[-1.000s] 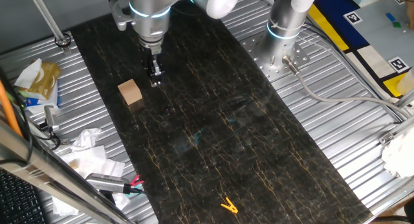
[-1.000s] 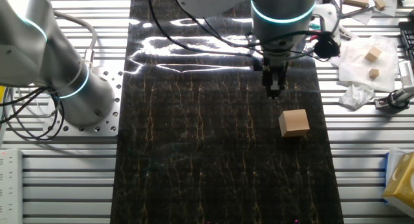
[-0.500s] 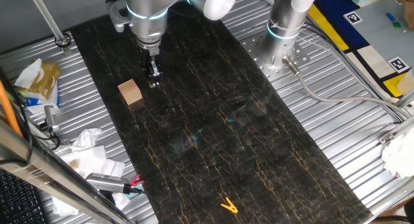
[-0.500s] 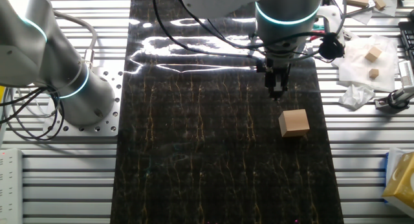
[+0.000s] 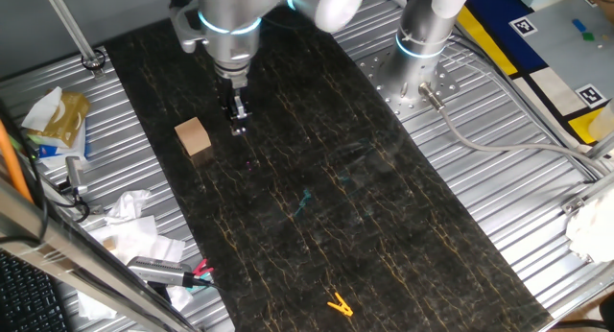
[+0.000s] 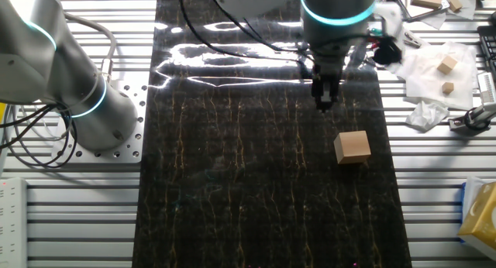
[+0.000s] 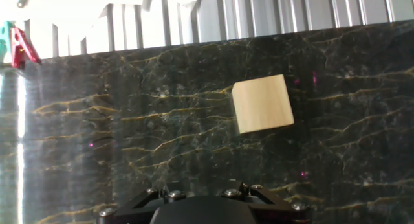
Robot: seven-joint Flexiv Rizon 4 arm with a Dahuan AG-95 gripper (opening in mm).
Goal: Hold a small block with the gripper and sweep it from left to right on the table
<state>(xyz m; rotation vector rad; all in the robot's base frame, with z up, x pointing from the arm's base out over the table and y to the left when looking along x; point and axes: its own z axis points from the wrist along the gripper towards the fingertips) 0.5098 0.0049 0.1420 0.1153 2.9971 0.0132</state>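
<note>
the small block (image 5: 193,136) (image 6: 353,146) (image 7: 262,103) sits flat on the black table (image 5: 384,226) near its edge, untouched. the gripper (image 5: 238,129) (image 6: 322,105) hangs just beside it, apart, holding nothing; whether its fingers are parted i cannot tell. a yellow clip (image 5: 338,304) lies well apart.

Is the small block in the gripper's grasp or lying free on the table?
Lying free. The small block sits flat on the table, apart from the gripper, which hangs beside it holding nothing.
</note>
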